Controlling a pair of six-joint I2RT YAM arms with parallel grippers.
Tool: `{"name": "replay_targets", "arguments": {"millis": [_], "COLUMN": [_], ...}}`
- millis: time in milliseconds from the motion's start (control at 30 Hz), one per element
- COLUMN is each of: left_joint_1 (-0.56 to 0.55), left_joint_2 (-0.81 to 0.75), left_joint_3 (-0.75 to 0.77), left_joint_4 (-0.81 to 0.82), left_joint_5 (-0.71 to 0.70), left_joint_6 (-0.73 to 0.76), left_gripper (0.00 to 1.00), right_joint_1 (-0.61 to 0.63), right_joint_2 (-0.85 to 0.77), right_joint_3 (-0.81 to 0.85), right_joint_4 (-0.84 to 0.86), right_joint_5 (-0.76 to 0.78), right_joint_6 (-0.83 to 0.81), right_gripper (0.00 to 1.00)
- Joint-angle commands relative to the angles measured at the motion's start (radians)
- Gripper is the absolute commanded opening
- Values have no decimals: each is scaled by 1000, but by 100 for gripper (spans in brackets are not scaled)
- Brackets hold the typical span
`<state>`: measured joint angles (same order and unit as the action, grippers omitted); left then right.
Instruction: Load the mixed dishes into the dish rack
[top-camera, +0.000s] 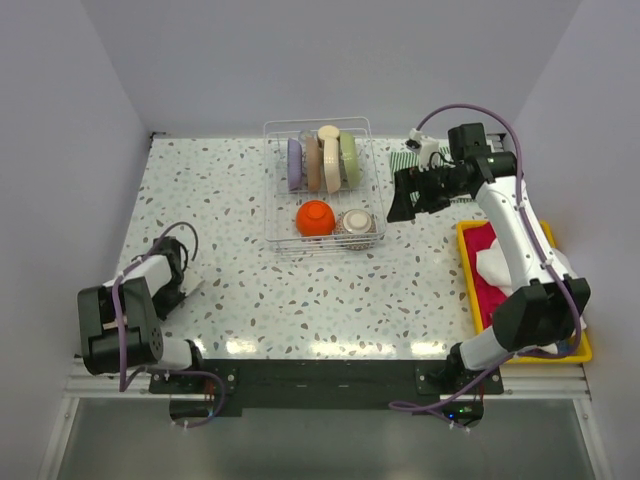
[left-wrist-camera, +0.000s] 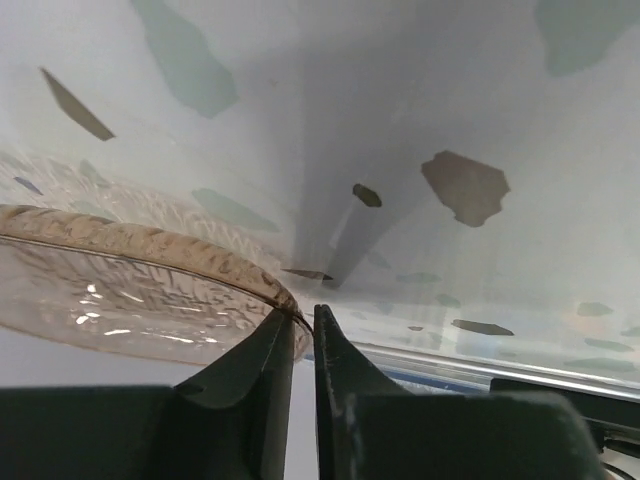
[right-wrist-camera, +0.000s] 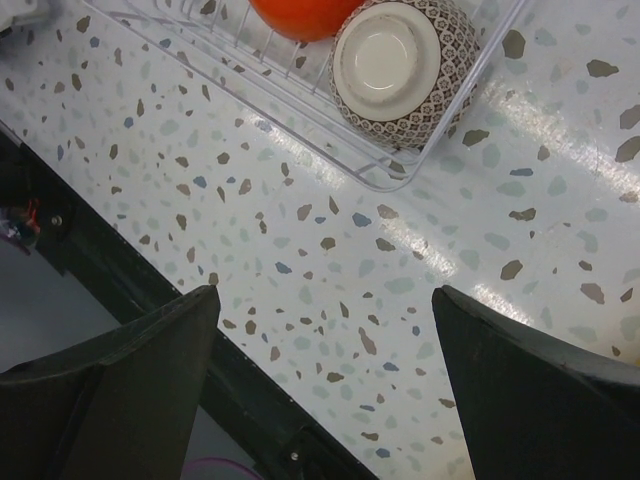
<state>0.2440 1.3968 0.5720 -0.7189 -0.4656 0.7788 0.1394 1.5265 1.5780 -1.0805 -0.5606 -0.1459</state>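
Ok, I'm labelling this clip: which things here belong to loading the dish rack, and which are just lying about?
Job: dish rack, upright plates in it, orange bowl, patterned bowl, brown-rimmed plate at the left gripper.
Lying about: yellow tray, white cloths, striped green cloth.

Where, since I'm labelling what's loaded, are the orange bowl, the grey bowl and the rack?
Orange bowl (top-camera: 314, 217): top view, middle of the bowl.
Grey bowl (right-wrist-camera: 392, 58): right wrist view, its pale round centre.
Rack (top-camera: 270, 195): top view, its left wire wall.
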Motion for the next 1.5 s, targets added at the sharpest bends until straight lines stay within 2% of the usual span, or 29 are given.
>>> {"name": "replay_targets", "arguments": {"millis": [0,67,200,300,333,433,567,600,633,700,733,800,967,1067,1133,1167,1200,1233,1267,1300,1367,1467], "left_joint_1": [8,6,-46,-97,-113,-120,-118,-121,-121,-124,-126,-136,-167,-213,-226,-226,-224,-222,-221,-222,-222,-222], "left_joint_2": [39,50,36,60,77,174,356,391,425,491,511,570,666,714,716,687,659,631,596,590,620,668], "left_joint_3": [22,46,213,434,548,797,1119,1258,1325,1479,1526,1613,1690,1767,1754,1714,1581,1515,1463,1400,1395,1424], "left_joint_4": [-19,-39,-189,-309,-335,-441,-554,-577,-597,-596,-596,-573,-475,-459,-392,-240,-129,-19,166,233,320,329], "left_joint_5": [7,18,114,226,286,398,660,706,802,898,1000,1097,1428,1521,1550,1588,1604,1614,1642,1651,1676,1679], "left_joint_6": [22,19,-24,-49,-64,-120,-190,-205,-248,-286,-312,-340,-424,-408,-481,-534,-608,-744,-812,-864,-964,-1000], "left_gripper": [12,0,0,0,0,0,0,0,0,0,0,0,0,0,0,0,0,0,0,0,0,0], "right_joint_1": [3,5,3,5,3,5,3,3,5,3,5,3,3,3,3,3,5,3,5,3,2,2], "right_joint_2": [27,38,44,44,44,47,55,57,60,61,64,66,58,52,46,43,38,35,32,26,18,9], "right_joint_3": [40,45,51,48,47,45,65,71,77,89,93,99,97,89,83,71,67,60,48,42,28,20], "right_joint_4": [27,28,19,11,11,7,-12,-18,-21,-36,-41,-48,-58,-65,-65,-62,-62,-59,-55,-53,-55,-61], "right_joint_5": [25,30,50,64,71,87,113,123,131,154,166,186,241,280,307,317,326,338,346,353,375,399], "right_joint_6": [12,12,5,-9,-12,-20,-40,-46,-58,-72,-78,-86,-95,-109,-116,-116,-118,-119,-121,-123,-130,-139], "right_gripper": [91,91,91,91,91,91,91,91,91,92,92,92,92,92,92,92,92,92,92,92,92,92]}}
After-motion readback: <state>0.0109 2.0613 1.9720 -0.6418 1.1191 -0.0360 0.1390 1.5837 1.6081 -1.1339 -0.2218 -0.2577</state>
